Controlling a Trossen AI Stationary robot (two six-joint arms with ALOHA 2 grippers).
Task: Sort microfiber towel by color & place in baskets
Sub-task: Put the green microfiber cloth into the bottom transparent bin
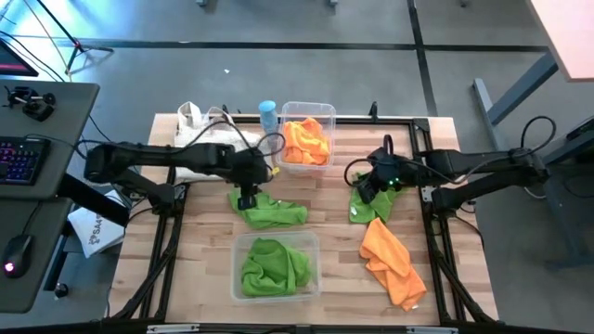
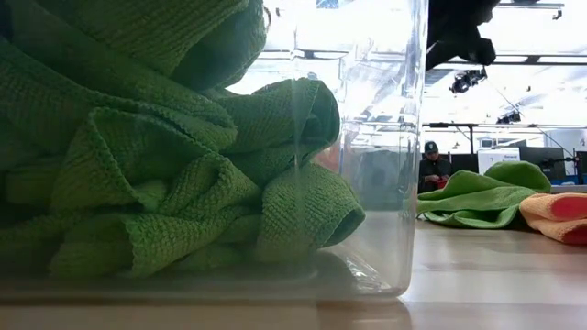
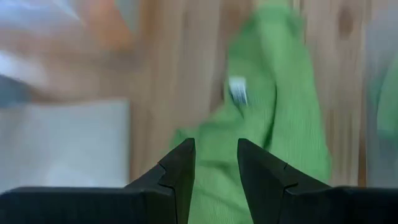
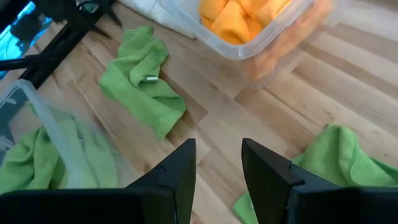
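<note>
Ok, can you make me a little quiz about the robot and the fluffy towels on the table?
1. True or false: the clear plastic basket at the table's far edge holds orange towels.
2. How many green microfiber towels lie loose on the wooden table, outside any basket?
3. Which colour fills the near clear plastic basket: A orange, B green, C white?

Key:
1. True.
2. Two: one below the left gripper, one by the right gripper. A loose orange towel also lies there.
3. B.
</note>
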